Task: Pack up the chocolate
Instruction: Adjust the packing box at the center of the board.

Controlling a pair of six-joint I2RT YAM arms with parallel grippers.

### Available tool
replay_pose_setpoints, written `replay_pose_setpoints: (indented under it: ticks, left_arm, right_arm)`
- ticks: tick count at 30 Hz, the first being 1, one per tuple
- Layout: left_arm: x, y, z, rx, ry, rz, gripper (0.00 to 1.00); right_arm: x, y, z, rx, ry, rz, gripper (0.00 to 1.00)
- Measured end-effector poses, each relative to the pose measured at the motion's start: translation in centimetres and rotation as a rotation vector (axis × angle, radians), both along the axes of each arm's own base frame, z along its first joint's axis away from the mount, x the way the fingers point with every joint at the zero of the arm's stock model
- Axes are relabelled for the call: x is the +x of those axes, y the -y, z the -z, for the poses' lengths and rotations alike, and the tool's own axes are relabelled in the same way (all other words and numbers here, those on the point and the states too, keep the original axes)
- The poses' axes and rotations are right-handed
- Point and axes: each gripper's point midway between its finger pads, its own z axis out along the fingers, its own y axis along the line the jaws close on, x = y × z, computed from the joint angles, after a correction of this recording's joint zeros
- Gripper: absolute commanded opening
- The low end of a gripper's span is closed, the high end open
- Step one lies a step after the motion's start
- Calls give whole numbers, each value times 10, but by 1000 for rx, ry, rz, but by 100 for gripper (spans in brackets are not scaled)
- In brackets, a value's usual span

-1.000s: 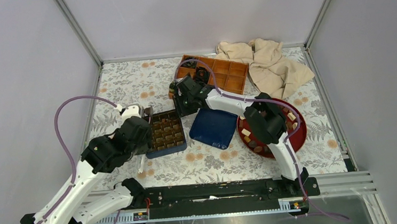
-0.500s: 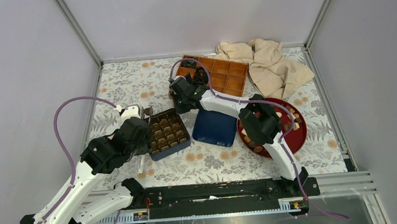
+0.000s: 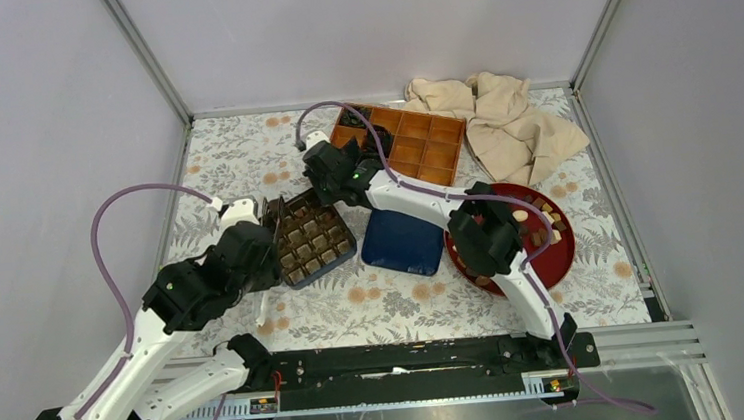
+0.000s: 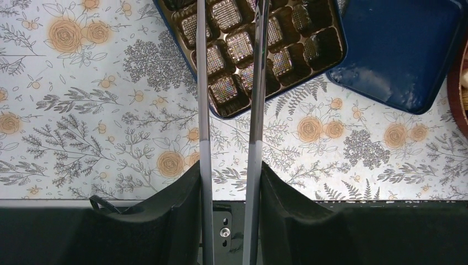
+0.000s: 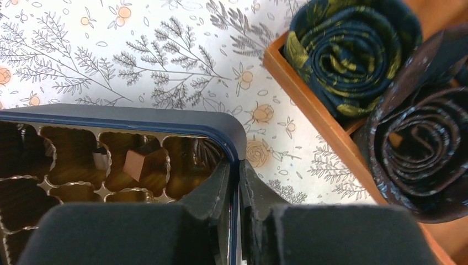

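Across the table (image 3: 244,160), the red plate (image 3: 564,255) is set at 3 o'clock from the compartment box (image 3: 312,243). The box's far corner rim is pinched by the right claw (image 5: 238,165), while the left claw (image 4: 230,16) is spread over its near edge. Most chocolate (image 3: 521,216) is found on the plate, judged nearer the right arm; one brown piece (image 5: 135,164) is seated inside the box.

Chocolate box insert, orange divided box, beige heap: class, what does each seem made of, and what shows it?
Insert: thin moulded plastic, glossy; its cells glint. Orange divided box: probably wood or stiff board, matte; straight partitions. Beige heap: soft cloth, matte; crumpled folds.
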Motion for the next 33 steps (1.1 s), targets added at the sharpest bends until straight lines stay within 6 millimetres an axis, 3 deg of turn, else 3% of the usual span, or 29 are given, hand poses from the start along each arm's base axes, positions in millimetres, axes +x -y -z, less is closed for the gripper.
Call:
replay_pose_setpoints:
  ticks: [6, 14, 19, 25, 33]
  left_arm:
    - [-1, -1, -6, -18, 23, 1, 0]
    - [-5, -5, -13, -54, 61, 3, 0]
    - [-6, -5, -15, -68, 70, 7, 0]
    - [-8, 4, -12, -105, 67, 38, 0]
    - [-10, 16, 15, -112, 8, 76, 0]
  right_arm:
    - [-2, -7, -20, -78, 148, -48, 0]
    - [-2, -6, -75, -120, 321, -59, 0]
    - [-1, -1, -96, -114, 355, -52, 0]
    - [-13, -5, -92, -60, 281, -58, 0]
    - [-25, -13, -66, 61, 86, -78, 2]
